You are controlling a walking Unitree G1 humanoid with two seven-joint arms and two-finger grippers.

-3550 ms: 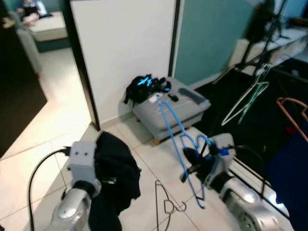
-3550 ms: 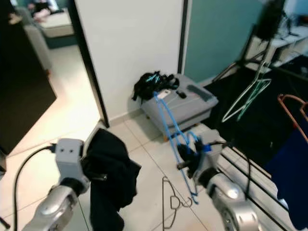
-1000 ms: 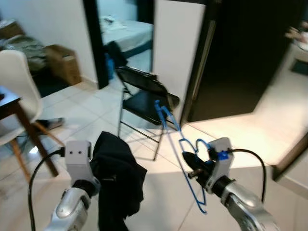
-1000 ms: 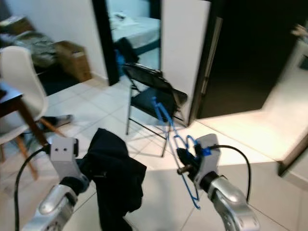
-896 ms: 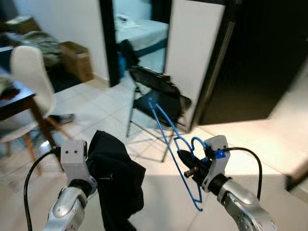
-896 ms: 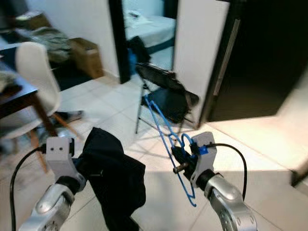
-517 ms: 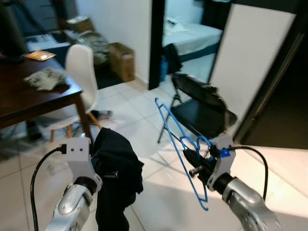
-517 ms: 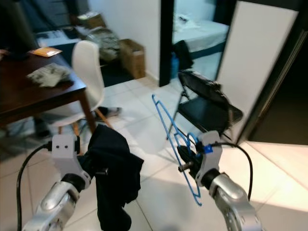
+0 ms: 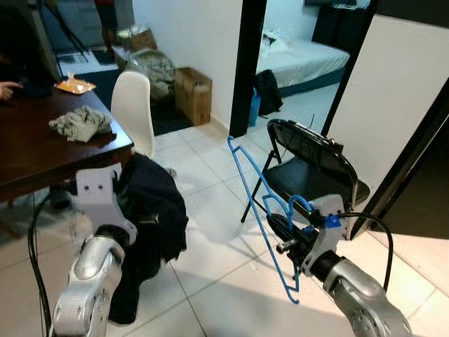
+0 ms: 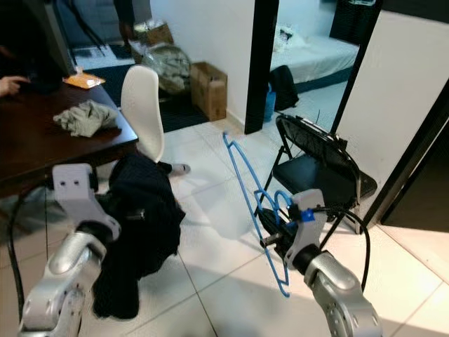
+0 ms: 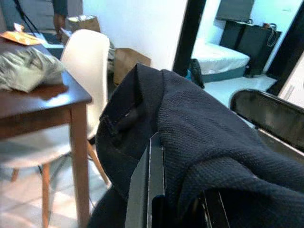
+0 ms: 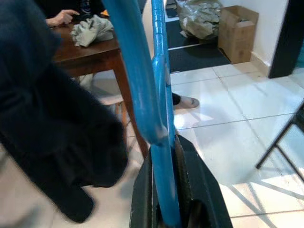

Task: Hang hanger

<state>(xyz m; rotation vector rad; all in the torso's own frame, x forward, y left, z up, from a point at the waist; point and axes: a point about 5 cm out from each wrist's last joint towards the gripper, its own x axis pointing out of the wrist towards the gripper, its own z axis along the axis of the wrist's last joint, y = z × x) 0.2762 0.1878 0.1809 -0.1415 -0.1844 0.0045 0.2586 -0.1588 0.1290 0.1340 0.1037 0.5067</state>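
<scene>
Biggest worry as we see it: we're out in the open with both arms loaded and no rail or rod anywhere to hang on, so we'd guess there's walking ahead, and the long blue hanger (image 9: 261, 210) juts up and forward from our right gripper (image 9: 280, 235), right toward the black folding chair (image 9: 309, 165) and the dark door frame (image 9: 247, 67). We figure a turn or a step that way could catch the hanger's far end on the chair back or the frame and twist it out of the grip. On the other side, the wooden table (image 9: 49, 151) and the white chair (image 9: 133, 105) sit close to our left arm, and the dark garment (image 9: 151, 225) drapes low off our left gripper (image 11: 156, 190), so a snag on the table corner or a chair leg looks possible too. A person's hand (image 9: 7, 89) rests at the table edge, one more reason to keep the swing small. As for the grip: in the right wrist view the hanger's blue bar (image 12: 161, 190) runs straight down between the two black fingers, which pinch it tight, with the rest of it standing up past the tips. The left jaws have the garment bunched over and between them, seemingly clamped on it.
</scene>
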